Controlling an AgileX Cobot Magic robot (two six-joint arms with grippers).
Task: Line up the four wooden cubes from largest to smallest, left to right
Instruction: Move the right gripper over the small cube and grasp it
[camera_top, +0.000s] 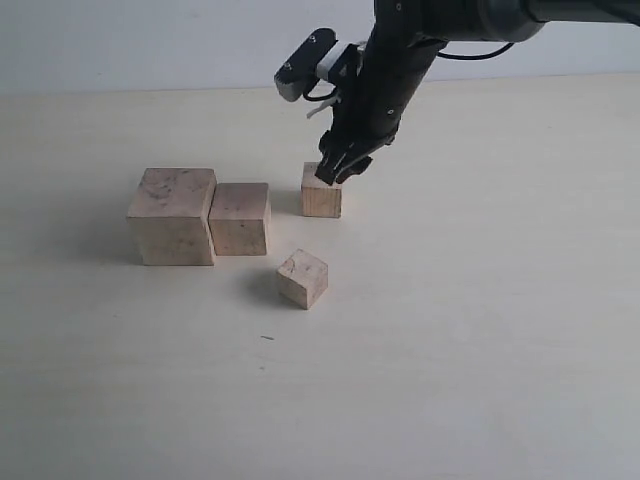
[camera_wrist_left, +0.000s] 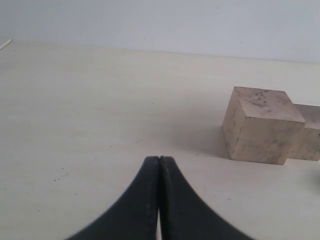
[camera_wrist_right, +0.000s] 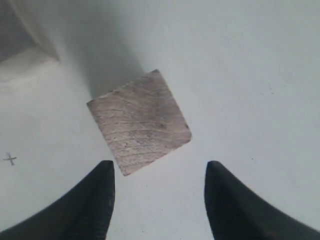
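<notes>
- The tabletop (camera_top: 480, 330) is a pale cream, matte surface carrying little beyond the blocks; behind it rises a plain whitish wall (camera_top: 150, 40).
- The largest wooden cube (camera_top: 172, 215) stands on the table, its top faintly smudged (the marks are plainest in the left wrist view).
- The second wooden cube (camera_top: 240, 218) sits touching the largest cube's right side, the two fronts roughly in line.
- A small wooden cube (camera_top: 321, 194) stands farther right of the largest cube and a little behind, apart from the pair.
- A turned wooden cube (camera_top: 303, 278) lies right of the largest cube and nearer the front, corner-on, touching nothing.
- The right gripper (camera_top: 340, 170) hangs just over the small wooden cube, fingers parted and gripping nothing; its dark arm hides part of the wall.
- The left gripper (camera_wrist_left: 159, 159) is held well above bare table well left of the largest cube, fingers pressed together, empty.
</notes>
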